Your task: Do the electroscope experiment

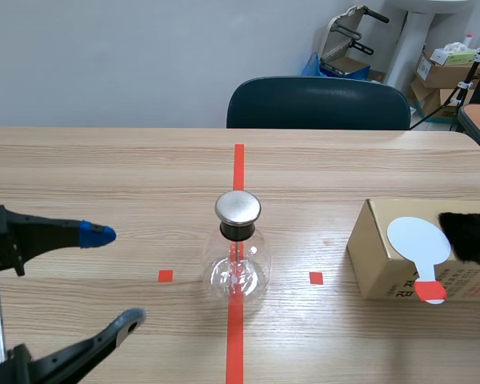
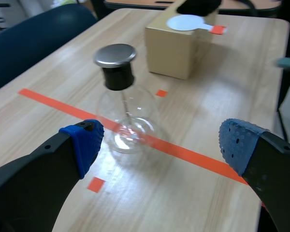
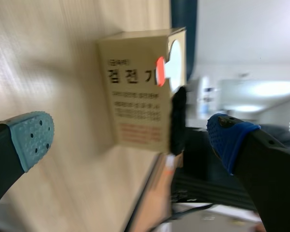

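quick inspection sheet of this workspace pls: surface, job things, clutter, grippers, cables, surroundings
surface: wooden table, with an orange-red tape line and small tape squares.
job's things: glass flask with metal cap, upright on the tape line. Cardboard box to the robot's right, with a white paddle and a black fuzzy piece on top.
clutter: nothing seen.
grippers: left gripper open and holding nothing, short of the flask. Right gripper open and holding nothing, facing the box.
cables: nothing seen on the table.
surroundings: dark chair across the table; cartons in the far corner.
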{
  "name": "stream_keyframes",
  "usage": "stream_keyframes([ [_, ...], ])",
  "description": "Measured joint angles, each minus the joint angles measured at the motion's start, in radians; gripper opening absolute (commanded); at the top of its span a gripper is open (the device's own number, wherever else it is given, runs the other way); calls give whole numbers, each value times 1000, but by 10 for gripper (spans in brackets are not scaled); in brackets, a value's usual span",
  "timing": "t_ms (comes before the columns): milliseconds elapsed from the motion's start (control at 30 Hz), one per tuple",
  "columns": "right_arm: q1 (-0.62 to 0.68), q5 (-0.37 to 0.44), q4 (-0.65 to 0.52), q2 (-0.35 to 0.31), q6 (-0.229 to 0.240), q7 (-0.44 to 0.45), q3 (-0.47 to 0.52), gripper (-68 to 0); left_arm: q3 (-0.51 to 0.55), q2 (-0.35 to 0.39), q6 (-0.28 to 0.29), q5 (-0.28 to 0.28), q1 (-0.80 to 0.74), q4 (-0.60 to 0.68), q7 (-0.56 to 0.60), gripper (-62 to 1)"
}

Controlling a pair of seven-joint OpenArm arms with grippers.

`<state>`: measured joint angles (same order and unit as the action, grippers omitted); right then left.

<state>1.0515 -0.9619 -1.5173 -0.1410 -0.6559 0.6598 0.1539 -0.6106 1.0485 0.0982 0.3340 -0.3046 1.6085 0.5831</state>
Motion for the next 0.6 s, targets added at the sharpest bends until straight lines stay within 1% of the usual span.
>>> stream_keyframes([
  [33, 41, 65, -34, -26, 58, 6, -2, 4, 22, -21, 0, 0, 0, 0, -20, -95],
  [67, 78, 129, -67, -59, 101, 11, -6, 4, 42, -43, 0, 0, 0, 0, -42, -94],
  [167, 154, 364, -192, -192, 245, 4, -12, 4, 94, -91, 7, -4, 0, 7, -104, -95],
  [267, 174, 627, -313, -342, 335, -64, -9, 4, 147, -101, 8, -4, 0, 33, -155, -95],
  [333, 169, 766, -376, -424, 417, -84, 5, 4, 186, -101, 10, 2, 0, 52, -176, -95],
  [367, 164, 835, -402, -454, 460, -89, 14, 4, 204, -100, 11, 11, 0, 61, -195, -95],
  [433, 144, 966, -446, -494, 529, -97, 35, 4, 241, -98, 29, 14, -4, 64, -227, -95],
  [500, 113, 1059, -482, -507, 594, -126, 56, 4, 290, -95, 25, 15, -37, 65, -227, -105],
  [567, 64, 1113, -511, -507, 665, -173, 61, 4, 349, -95, 24, 15, -91, 66, -227, -104],
  [600, 37, 1132, -523, -504, 709, -201, 61, 4, 377, -95, 21, 16, -124, 68, -227, -103],
])
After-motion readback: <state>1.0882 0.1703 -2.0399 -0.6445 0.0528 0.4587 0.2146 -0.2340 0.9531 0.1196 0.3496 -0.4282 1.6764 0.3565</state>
